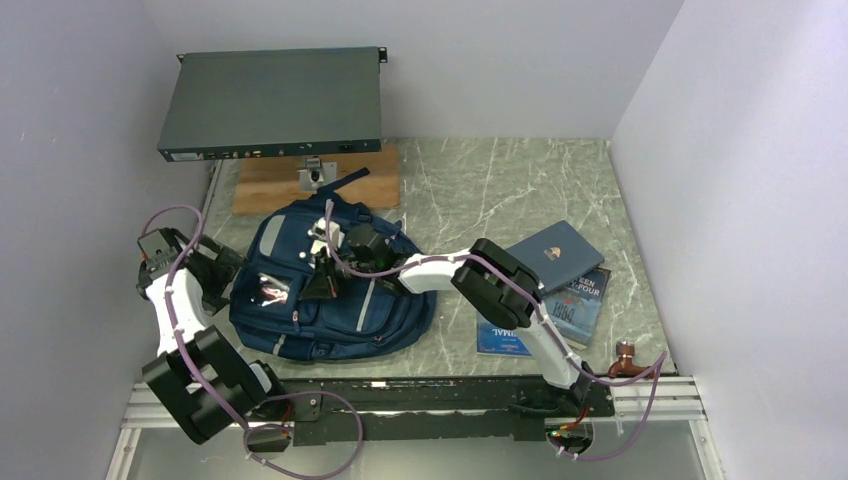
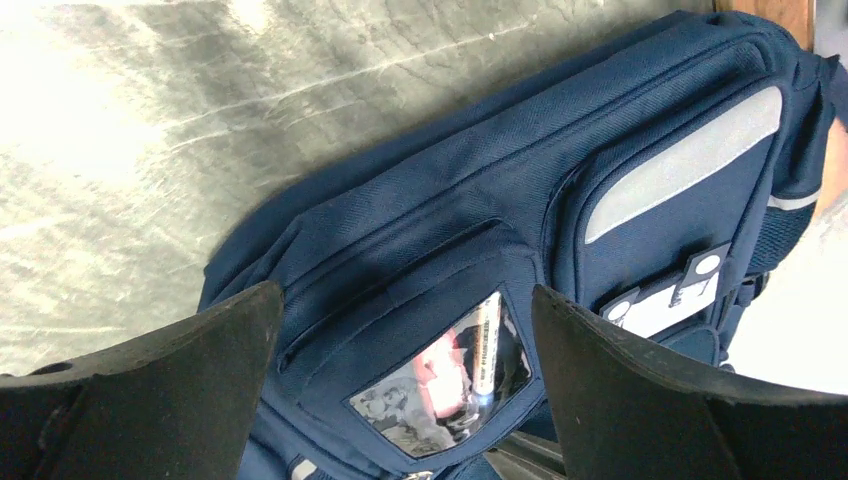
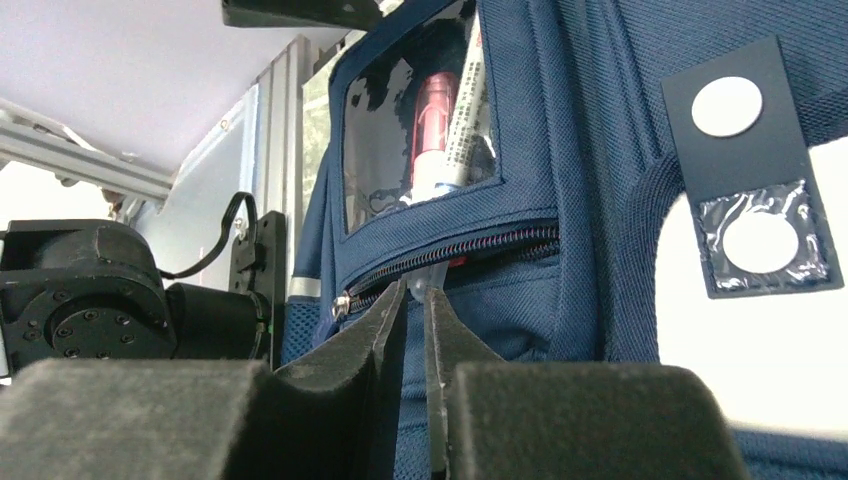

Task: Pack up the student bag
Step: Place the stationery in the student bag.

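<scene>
1. Student bag, a large navy-blue fabric backpack, lies just before the brown wooden board.
2. My right gripper is nearly together at its zipper; whether it is clamped I cannot tell. My left gripper gapes.
3. I should pull straight along the teeth.

Right wrist view: student bag runs off the top, right and bottom edges; can't tell if the right gripper actually pinches the pale tab under the zipper or just brackets it. Left wrist view: pocket window contents washed out by glare, just blurred pink and white shapes, and the left gripper fingers are cut by the bottom edge. Top view: right arm covers part of the books, cover text too small to read, small copper-coloured thing by the right base unidentifiable.
</scene>
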{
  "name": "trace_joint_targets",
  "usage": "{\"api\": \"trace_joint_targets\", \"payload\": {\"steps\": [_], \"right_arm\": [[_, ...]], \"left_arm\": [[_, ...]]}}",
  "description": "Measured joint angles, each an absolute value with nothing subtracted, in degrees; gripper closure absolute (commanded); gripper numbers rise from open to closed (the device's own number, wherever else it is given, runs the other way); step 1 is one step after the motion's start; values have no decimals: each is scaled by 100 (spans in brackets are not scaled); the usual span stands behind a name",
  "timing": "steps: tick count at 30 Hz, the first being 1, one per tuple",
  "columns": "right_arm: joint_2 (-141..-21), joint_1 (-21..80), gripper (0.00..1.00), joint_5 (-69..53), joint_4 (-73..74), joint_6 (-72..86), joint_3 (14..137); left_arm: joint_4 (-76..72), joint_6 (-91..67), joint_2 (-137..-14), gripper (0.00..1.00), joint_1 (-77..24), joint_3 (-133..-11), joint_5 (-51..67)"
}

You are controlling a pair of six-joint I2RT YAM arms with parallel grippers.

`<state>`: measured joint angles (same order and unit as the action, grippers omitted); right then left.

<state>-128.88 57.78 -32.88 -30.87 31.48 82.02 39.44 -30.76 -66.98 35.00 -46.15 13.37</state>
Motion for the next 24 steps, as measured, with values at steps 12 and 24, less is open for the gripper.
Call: {"api": "trace_joint_targets", "payload": {"steps": [12,24], "right_arm": [[-13395,5837,96,-3739,-2982,3155,8847],[-13404,6097,96,-3170,-1922,2270,9179]], "left_arm": [[3214,-3057,-6831,0,3706,-4128,1811],[3153,-2976,-6602,0,3717,-3997,1852]]}}
